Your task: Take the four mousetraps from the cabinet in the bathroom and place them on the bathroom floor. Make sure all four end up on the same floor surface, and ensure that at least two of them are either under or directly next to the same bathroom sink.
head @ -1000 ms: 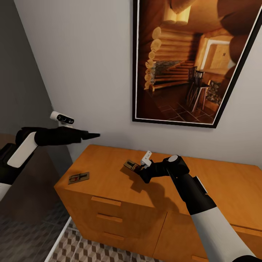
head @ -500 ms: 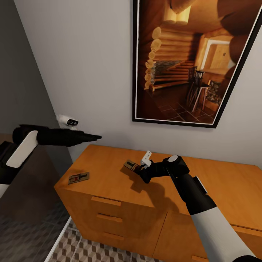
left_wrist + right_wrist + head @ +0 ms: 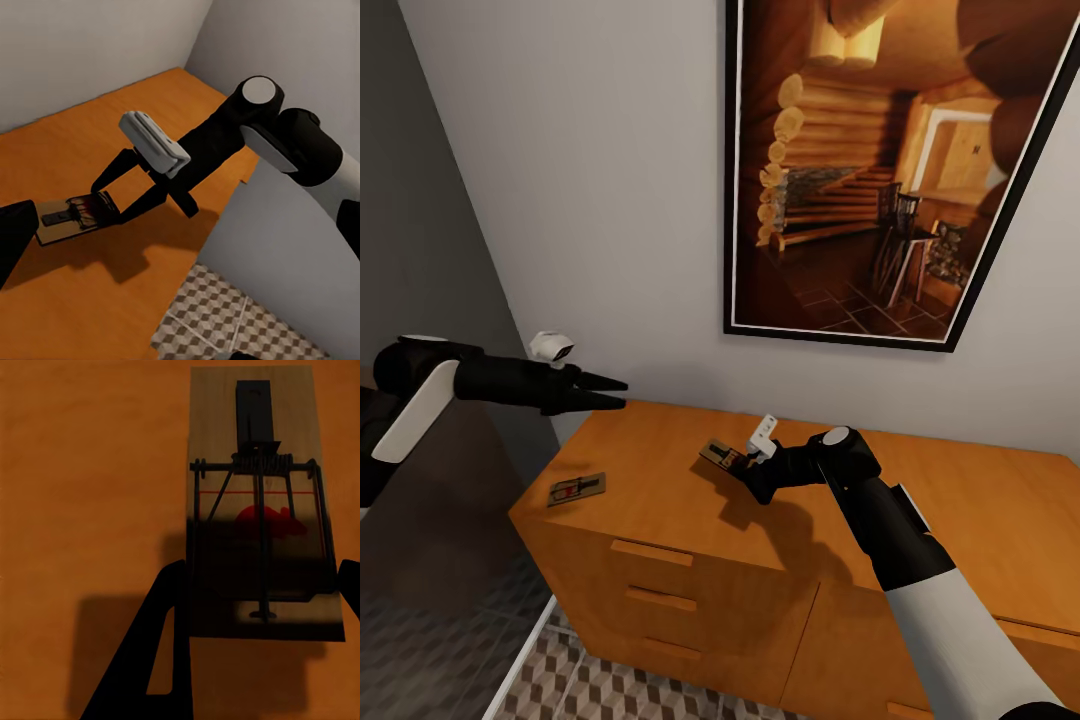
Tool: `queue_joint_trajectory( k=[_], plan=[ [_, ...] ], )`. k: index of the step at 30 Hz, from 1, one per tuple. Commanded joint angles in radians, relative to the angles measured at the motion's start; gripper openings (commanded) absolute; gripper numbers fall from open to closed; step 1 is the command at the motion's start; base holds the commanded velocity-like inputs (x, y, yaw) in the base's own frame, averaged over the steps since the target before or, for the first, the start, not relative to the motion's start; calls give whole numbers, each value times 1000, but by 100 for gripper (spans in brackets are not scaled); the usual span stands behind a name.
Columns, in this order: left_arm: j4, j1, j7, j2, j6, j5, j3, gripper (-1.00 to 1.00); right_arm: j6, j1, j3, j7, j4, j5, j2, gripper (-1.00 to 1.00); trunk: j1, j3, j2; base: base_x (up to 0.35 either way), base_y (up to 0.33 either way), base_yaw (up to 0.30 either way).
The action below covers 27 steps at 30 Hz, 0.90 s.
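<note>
Orange-brown wood is what I see from the head view: the cabinet [image 3: 660, 480] top carries one mousetrap [image 3: 576, 489] near its left front corner, and my right gripper [image 3: 732, 463] holds a second mousetrap [image 3: 717, 456] just above the surface, near the middle. My left gripper [image 3: 605, 392] hangs in the air left of the cabinet, jaws parted, holding nothing.

The left wrist view looks across at the right gripper [image 3: 112, 196], its fingers on either side of the held mousetrap [image 3: 69, 217].

The right wrist view shows that trap [image 3: 262, 510] between my fingers [image 3: 161, 660], gripped at its edges. I judge the pick-up is in hand; next I must lift clear and carry it to the bathroom floor [image 3: 620, 690].
</note>
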Motion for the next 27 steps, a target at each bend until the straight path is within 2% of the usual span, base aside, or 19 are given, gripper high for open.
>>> queue_joint_trajectory(
  k=[1,3,6,13,15,19,22,24,27],
  plan=[
    [0,-1,0,1,5,3,-2,100,8,-1,0,9,-1,6,1,-100,0,-1,-1,0,0,0],
    [0,-1,0,1,5,3,-2,100,8,-1,0,9,-1,6,1,-100,0,-1,-1,0,0,0],
    [3,0,1,0,6,-31,-2,100,8,-1,0,10,1,6,1,-100,0,-1,-1,0,0,0],
    [4,-2,-3,8,6,-43,1,100,7,-1,0,11,5,6,1,-100,0,-1,-1,0,0,0],
    [3,-2,-3,24,5,-44,-1,100,7,-1,0,11,5,6,1,-100,0,-1,-1,0,0,0],
    [2,-1,-3,80,5,-46,-6,100,6,-1,0,12,6,7,1,-100,0,-1,-1,0,0,0],
    [2,0,-3,136,5,-45,-8,100,5,-1,0,12,6,8,1,-100,0,-1,-1,0,0,0],
    [2,0,-3,149,5,-44,-13,100,5,-1,0,12,7,8,1,-100,0,-1,-1,0,0,0],
    [1,0,-4,158,5,-44,-39,100,4,-1,0,12,7,7,1,-100,0,-1,-1,0,0,0]
  ],
)
